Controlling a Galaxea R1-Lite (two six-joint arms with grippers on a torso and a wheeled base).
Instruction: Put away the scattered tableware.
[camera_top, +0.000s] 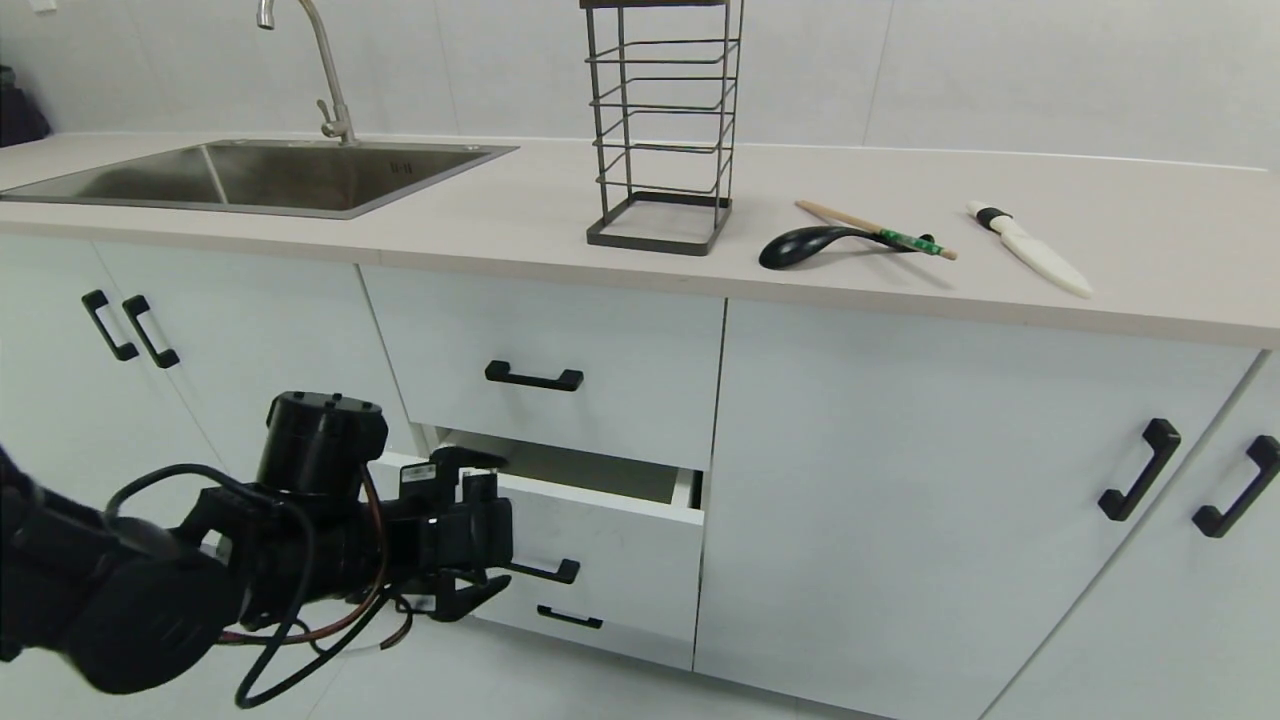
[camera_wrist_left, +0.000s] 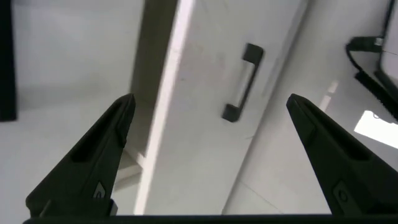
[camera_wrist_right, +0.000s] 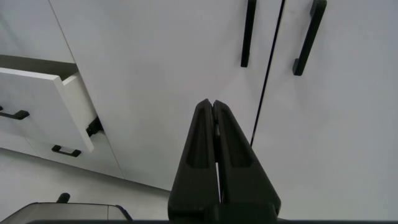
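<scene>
Left gripper (camera_top: 488, 535), lower left, hangs released before the part-open drawer (camera_top: 610, 535); right gripper (camera_wrist_right: 214, 109) is clenched. Black spoon (camera_top: 800, 246), chopsticks (camera_top: 868, 227) and white knife (camera_top: 1032, 252) lie on the worktop (camera_top: 480, 215).

One wire rack (camera_top: 648, 240), one black spoon (camera_top: 790, 250), one white knife (camera_top: 1040, 255) and chopsticks (camera_top: 850, 219) too close together to count are sitting on the table (camera_top: 500, 230) beside one sink (camera_top: 330, 172).

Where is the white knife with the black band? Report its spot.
Head view: the white knife lies on the pale countertop, far right, just right of the black spoon and wooden chopsticks.
</scene>
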